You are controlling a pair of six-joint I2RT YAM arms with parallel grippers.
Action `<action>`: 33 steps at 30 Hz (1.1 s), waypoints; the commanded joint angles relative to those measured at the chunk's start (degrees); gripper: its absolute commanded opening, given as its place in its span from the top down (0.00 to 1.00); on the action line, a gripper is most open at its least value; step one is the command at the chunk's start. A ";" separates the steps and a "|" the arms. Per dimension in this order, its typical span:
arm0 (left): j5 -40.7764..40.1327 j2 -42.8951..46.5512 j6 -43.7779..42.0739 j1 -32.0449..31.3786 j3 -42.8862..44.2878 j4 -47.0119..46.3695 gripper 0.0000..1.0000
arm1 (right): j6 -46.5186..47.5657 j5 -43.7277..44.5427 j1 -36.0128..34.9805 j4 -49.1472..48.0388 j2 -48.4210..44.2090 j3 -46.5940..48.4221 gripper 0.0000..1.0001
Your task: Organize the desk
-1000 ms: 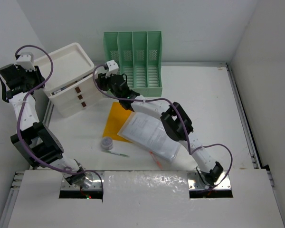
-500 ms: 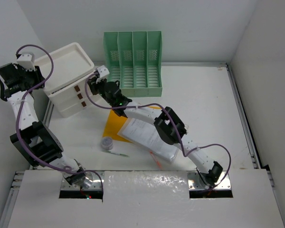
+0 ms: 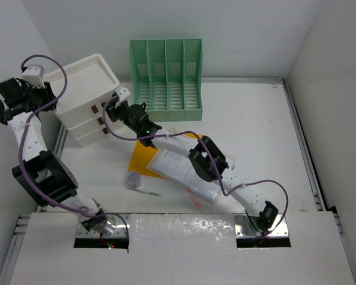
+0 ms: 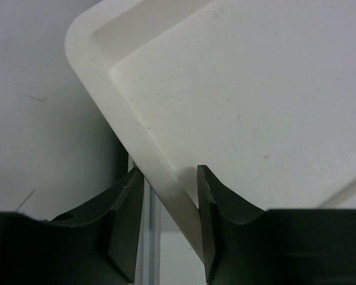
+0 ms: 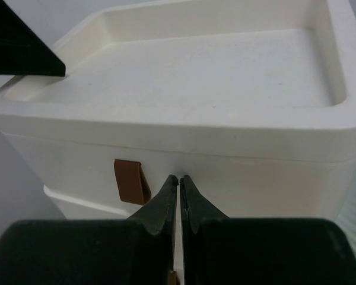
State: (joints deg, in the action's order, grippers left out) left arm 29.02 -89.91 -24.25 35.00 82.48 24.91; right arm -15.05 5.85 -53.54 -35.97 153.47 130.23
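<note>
Desk underlies everything; drawer box sits on its far-left part. Rack stands right of box, likely meant for papers lying front-right of box. Left gripper spread, straddling box's top rim at left edge, probably to steady box. Right gripper pressed together, empty, tips at box front just right of brown tab, seemingly for nudging drawer. Jar and pen loose in front of box.

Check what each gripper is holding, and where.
Left gripper straddles the top rim of the white drawer box near a corner; a firm clamp cannot be confirmed. Right gripper is shut on nothing, tips by the brown tab.
</note>
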 commanded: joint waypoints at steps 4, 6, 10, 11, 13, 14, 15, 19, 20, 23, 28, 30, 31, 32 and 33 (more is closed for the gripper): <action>14.49 -1.32 -1.59 -2.57 -1.36 16.93 1.00 | 5.63 -5.58 0.72 -2.01 -10.70 -8.40 0.93; 14.40 -1.23 -0.63 -2.14 -1.35 16.58 1.00 | 6.96 -5.15 -0.16 -2.09 -14.32 -16.21 0.86; 15.28 -1.15 3.93 -1.34 -2.75 14.74 1.00 | 5.65 -3.21 -3.32 -8.41 -16.98 -26.87 0.49; 16.24 -0.97 4.82 -1.17 -3.11 14.47 1.00 | 3.99 -2.34 -3.59 -8.42 -15.23 -26.18 0.47; 16.60 -0.45 7.44 -1.08 -4.25 13.51 1.00 | 0.05 -0.67 -3.77 -7.11 -12.86 -23.73 0.45; 16.51 0.34 8.51 -0.99 -4.78 12.89 1.00 | -1.02 0.12 -3.77 -5.10 -11.63 -20.84 0.45; 16.16 0.78 10.08 -0.99 -5.30 11.84 1.00 | -1.73 1.43 -3.85 -4.47 -9.79 -19.77 0.45; 13.53 3.86 14.39 -0.99 -8.90 8.59 1.00 | -1.83 7.85 -4.82 -5.34 -8.10 -19.49 0.46; 12.57 5.08 15.10 -0.99 -9.52 8.06 1.00 | -1.65 9.78 -5.08 -5.34 -7.92 -19.41 0.47; 11.16 7.19 17.30 -0.90 -11.46 6.74 1.00 | -1.04 15.15 -5.96 -5.17 -6.61 -17.74 0.50; 9.05 9.66 18.54 -0.90 -13.92 6.03 1.00 | -0.95 20.08 -6.58 -5.08 -3.80 -14.58 0.51; 8.87 10.36 18.19 -0.99 -14.45 5.77 1.00 | -0.86 19.99 -6.58 -4.99 -2.83 -12.47 0.53; 8.69 10.45 18.10 -0.99 -14.88 5.77 1.00 | -0.60 20.17 -6.67 -4.99 -1.87 -10.98 0.53; 8.78 10.46 17.92 -0.90 -15.06 5.77 1.00 | -0.60 20.34 -6.67 -5.08 -1.42 -10.27 0.54; 8.78 10.46 17.84 -0.90 -15.41 5.68 1.00 | -0.33 20.61 -6.67 -5.08 -1.16 -9.74 0.54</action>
State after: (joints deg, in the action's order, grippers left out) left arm 31.59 -80.68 -8.21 35.38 70.17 18.06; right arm -15.64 23.31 -62.00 -37.23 151.79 115.70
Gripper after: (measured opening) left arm 0.308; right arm 0.461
